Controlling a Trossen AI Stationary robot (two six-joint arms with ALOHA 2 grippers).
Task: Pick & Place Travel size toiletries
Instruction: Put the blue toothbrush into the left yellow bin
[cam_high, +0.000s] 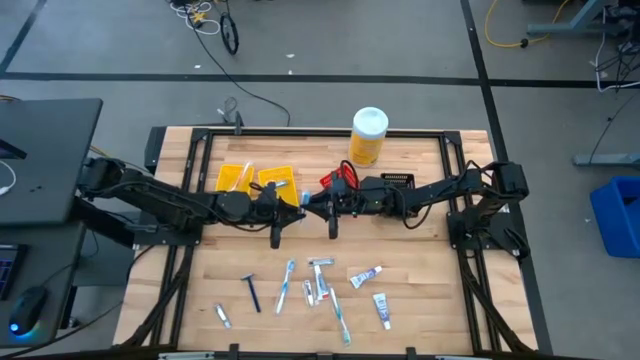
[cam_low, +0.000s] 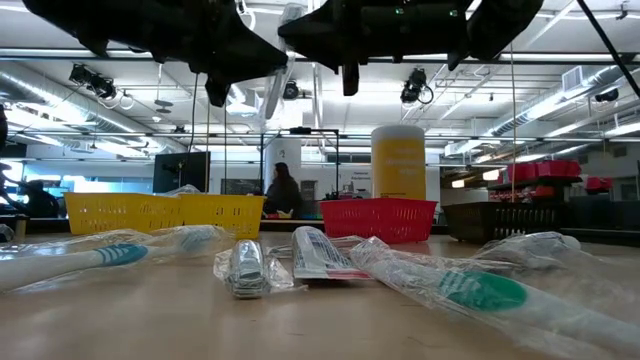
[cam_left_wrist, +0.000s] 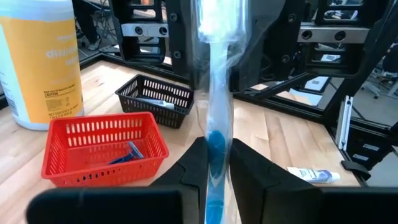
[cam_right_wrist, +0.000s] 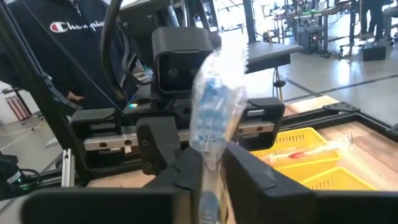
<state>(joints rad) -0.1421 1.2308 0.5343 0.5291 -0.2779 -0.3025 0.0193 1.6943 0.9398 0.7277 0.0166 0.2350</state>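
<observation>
A blue-white toothbrush (cam_high: 303, 199) in a clear wrapper is up in the air over the table's middle, between my two grippers, which meet tip to tip. My left gripper (cam_high: 292, 205) comes in from the table's left and is shut on the toothbrush (cam_left_wrist: 216, 93). My right gripper (cam_high: 318, 203) comes in from the right and is shut on the same toothbrush (cam_right_wrist: 214, 106). In the low view the toothbrush (cam_low: 274, 95) hangs high under the arms. Several more toiletries (cam_high: 300, 290) lie flat near the table's near edge. My left gripper (cam_left_wrist: 217, 180) pinches the toothbrush's blue handle part (cam_left_wrist: 216, 146) between its two fingers. The toothbrush runs along the fingers and out past them toward the other gripper, lifted clear of the table. My right gripper (cam_right_wrist: 208, 180) pinches the wrapped toothbrush by its lower part (cam_right_wrist: 208, 158) between its two fingers. The bulging wrapper (cam_right_wrist: 217, 93) sticks out past the fingers toward the left gripper, clear of the table.
Behind the grippers stand two yellow bins (cam_high: 257, 178), a red bin (cam_left_wrist: 99, 149) holding a blue razor (cam_left_wrist: 134, 151), a black bin (cam_left_wrist: 155, 99) and a tall yellow canister (cam_high: 368, 135). A toothpaste tube (cam_left_wrist: 314, 175) lies on the wood. A person in a dark hoodie (cam_right_wrist: 62, 37) stands beyond the table.
</observation>
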